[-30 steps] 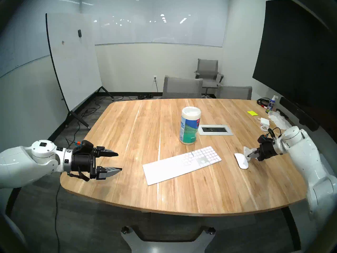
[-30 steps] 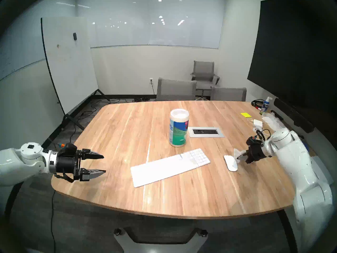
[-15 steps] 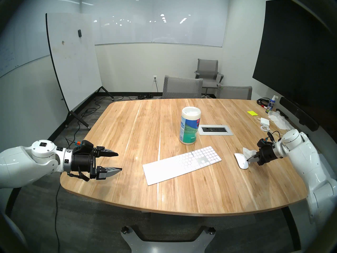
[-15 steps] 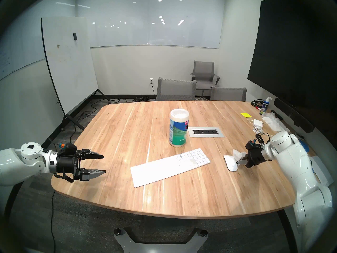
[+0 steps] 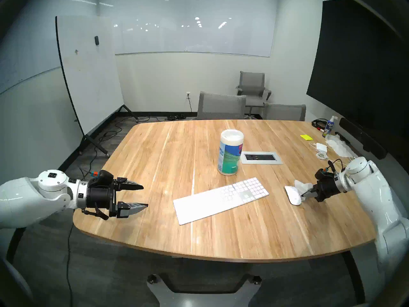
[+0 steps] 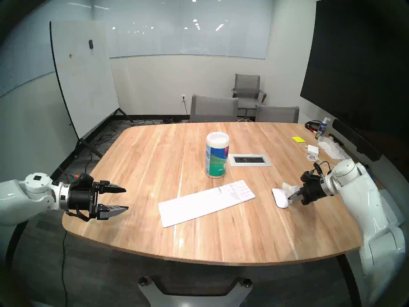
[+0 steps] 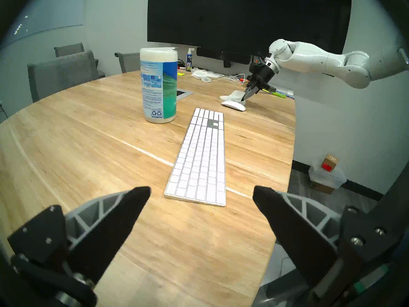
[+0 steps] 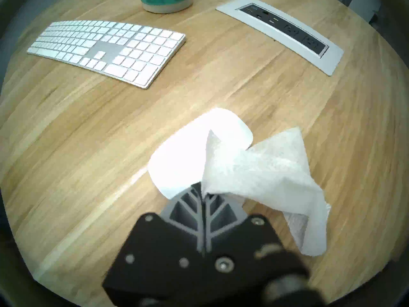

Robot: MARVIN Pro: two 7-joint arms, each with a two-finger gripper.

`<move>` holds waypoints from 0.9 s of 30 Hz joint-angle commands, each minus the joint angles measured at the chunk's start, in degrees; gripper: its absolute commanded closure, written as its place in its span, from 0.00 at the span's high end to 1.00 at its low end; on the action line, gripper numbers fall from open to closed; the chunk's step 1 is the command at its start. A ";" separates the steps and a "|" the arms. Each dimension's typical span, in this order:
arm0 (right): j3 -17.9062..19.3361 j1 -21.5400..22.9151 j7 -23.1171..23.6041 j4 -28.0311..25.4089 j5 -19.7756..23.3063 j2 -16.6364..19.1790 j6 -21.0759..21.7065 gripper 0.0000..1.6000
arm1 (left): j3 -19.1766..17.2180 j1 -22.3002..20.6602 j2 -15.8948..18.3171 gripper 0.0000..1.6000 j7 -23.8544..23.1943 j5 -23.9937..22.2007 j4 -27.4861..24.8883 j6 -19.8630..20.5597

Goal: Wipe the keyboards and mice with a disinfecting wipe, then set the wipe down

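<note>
The white keyboard [image 5: 221, 200] lies slantwise on the wooden table [image 5: 168, 158], and also shows in the left wrist view [image 7: 201, 160] and the right wrist view [image 8: 108, 49]. The white mouse [image 5: 292, 194] lies to its right. My right gripper [image 5: 303, 195] is shut on a crumpled white wipe [image 5: 301, 185], tips at the mouse's near right edge. In the right wrist view the wipe [image 8: 265, 171] drapes over the mouse [image 8: 190, 153] and the shut gripper [image 8: 202, 189]. My left gripper [image 5: 145, 195] is open and empty above the table's left edge.
A wipes canister [image 5: 230, 153] stands behind the keyboard, a power outlet panel [image 5: 261, 157] beside it. At the far right lie a charger brick [image 5: 321, 147] with cable, used wipes [image 5: 338, 146], a yellow note [image 5: 306, 137] and a spray bottle [image 5: 329, 127]. Grey chairs [image 5: 221, 106] stand behind the table.
My right gripper has slid the wipe along the mouse towards its near end, and the wrist has drawn back slightly to the right. The left arm has not moved.
</note>
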 commanded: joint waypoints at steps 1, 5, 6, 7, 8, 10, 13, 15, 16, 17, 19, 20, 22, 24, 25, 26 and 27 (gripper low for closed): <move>2.39 -0.11 2.25 -4.67 2.43 1.53 0.72 0.00 | -0.54 -0.55 0.00 1.00 0.00 -0.24 -0.17 -0.19; 3.65 -0.67 3.21 -7.12 3.44 1.86 1.76 0.00 | -0.52 -0.57 0.00 1.00 0.00 -0.24 -0.17 -0.19; 3.92 -0.78 3.34 -7.50 3.62 1.91 1.99 0.00 | -0.52 -0.57 0.00 1.00 0.00 -0.24 -0.17 -0.19; 4.61 -1.03 3.74 -8.45 4.10 2.11 2.73 0.00 | -0.51 -0.58 0.00 1.00 0.00 -0.24 -0.17 -0.20; 4.61 -1.03 3.74 -8.45 4.10 2.11 2.73 0.00 | -0.51 -0.58 0.00 1.00 0.00 -0.24 -0.17 -0.20; 5.29 -1.30 4.34 -9.37 4.64 2.42 3.32 0.00 | -0.50 -0.59 0.00 1.00 0.00 -0.24 -0.17 -0.20; 6.83 -2.18 5.53 -11.25 5.68 3.22 4.54 0.00 | -0.48 -0.61 0.00 1.00 0.00 -0.25 -0.17 -0.20; 7.37 -2.49 5.99 -11.76 6.09 3.46 4.83 0.00 | -0.48 -0.61 0.00 1.00 0.00 -0.25 -0.17 -0.20; 7.67 -2.67 6.29 -12.18 6.28 3.67 5.12 0.00 | -0.47 -0.61 0.00 1.00 0.00 -0.25 -0.17 -0.20; 8.15 -2.93 6.62 -12.60 6.61 3.82 5.51 0.00 | -0.47 -0.62 0.01 1.00 0.00 -0.25 -0.17 -0.20; 9.14 -3.57 7.34 -13.52 7.16 4.29 6.45 0.00 | -0.46 -0.63 0.01 1.00 0.00 -0.25 -0.17 -0.20; 9.14 -3.57 7.34 -13.52 7.16 4.29 6.45 0.00 | -0.46 -0.63 0.01 1.00 0.00 -0.25 -0.17 -0.20; 10.56 -4.94 8.44 -14.98 7.98 5.17 7.42 0.00 | -0.45 -0.64 0.01 1.00 0.00 -0.25 -0.17 -0.20; 11.44 -5.88 9.00 -15.62 8.40 5.58 7.82 0.00 | -0.44 -0.65 0.01 1.00 0.00 -0.26 -0.17 -0.20; 11.83 -6.35 9.26 -15.97 8.58 5.83 8.02 0.00 | -0.43 -0.65 0.01 1.00 0.00 -0.26 -0.17 -0.20; 11.83 -6.35 9.26 -15.97 8.58 5.83 8.02 0.00 | -0.43 -0.65 0.01 1.00 0.00 -0.26 -0.17 -0.20; 12.35 -7.02 9.53 -16.43 8.81 6.14 8.26 0.00 | -0.43 -0.66 0.01 1.00 0.00 -0.26 -0.17 -0.20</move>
